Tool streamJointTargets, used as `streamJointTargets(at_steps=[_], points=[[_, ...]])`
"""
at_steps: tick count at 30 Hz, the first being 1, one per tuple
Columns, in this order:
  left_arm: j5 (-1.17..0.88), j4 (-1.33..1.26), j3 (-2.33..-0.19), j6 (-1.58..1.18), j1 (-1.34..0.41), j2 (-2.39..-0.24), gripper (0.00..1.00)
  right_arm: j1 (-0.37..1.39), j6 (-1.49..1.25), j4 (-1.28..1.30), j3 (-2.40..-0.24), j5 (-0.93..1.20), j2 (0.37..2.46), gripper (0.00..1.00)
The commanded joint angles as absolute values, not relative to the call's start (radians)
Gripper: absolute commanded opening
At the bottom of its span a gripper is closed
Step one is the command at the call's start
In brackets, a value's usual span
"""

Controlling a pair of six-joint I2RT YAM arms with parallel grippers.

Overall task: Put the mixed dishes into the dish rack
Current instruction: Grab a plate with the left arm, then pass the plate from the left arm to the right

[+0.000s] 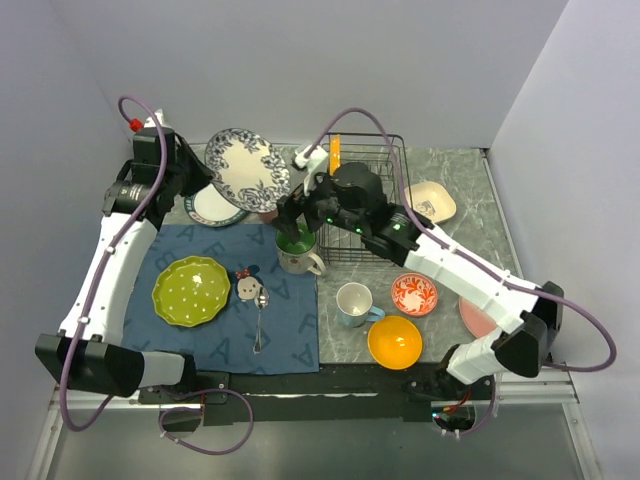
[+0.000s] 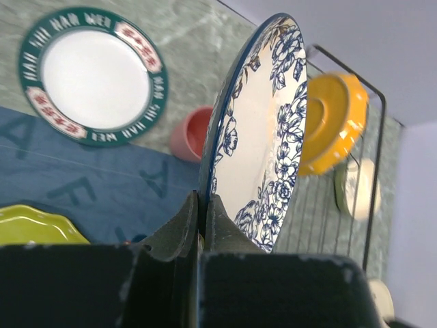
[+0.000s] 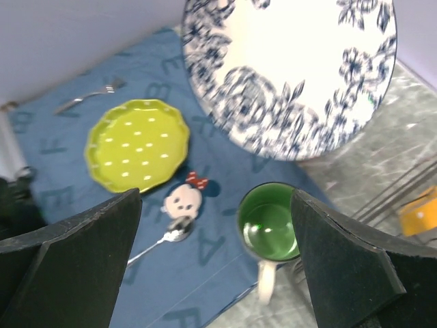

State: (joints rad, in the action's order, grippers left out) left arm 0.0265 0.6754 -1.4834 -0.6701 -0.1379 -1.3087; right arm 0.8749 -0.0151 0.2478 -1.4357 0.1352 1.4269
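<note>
Standing on edge in the far-left corner of the dish rack (image 1: 388,160) is an orange scalloped plate (image 1: 334,155). Just left of the rack, the left gripper (image 2: 202,208) pinches the rim of a white plate with blue flowers (image 1: 247,168), holding it tilted on edge. At the rack's near-left corner sits a mug (image 3: 268,229), cream outside and glossy green inside. The right gripper (image 3: 215,201) hovers over it, fingers spread wide. A lime-green plate (image 1: 191,290) lies farther left on the blue mat (image 1: 290,330).
</note>
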Motion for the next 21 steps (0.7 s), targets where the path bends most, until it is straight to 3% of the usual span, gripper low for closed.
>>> streamJointTargets(at_steps=[1, 21], points=[[-0.071, 0.511, -1.479, -0.733, -0.173, -1.230, 0.01, 0.928, 0.078, 0.204, -1.508, 0.002, 1.457, 0.96], [-0.077, 0.494, -1.447, -0.854, -0.238, -1.203, 0.01, 1.117, 0.304, 0.106, -1.600, -0.363, 1.649, 0.94]])
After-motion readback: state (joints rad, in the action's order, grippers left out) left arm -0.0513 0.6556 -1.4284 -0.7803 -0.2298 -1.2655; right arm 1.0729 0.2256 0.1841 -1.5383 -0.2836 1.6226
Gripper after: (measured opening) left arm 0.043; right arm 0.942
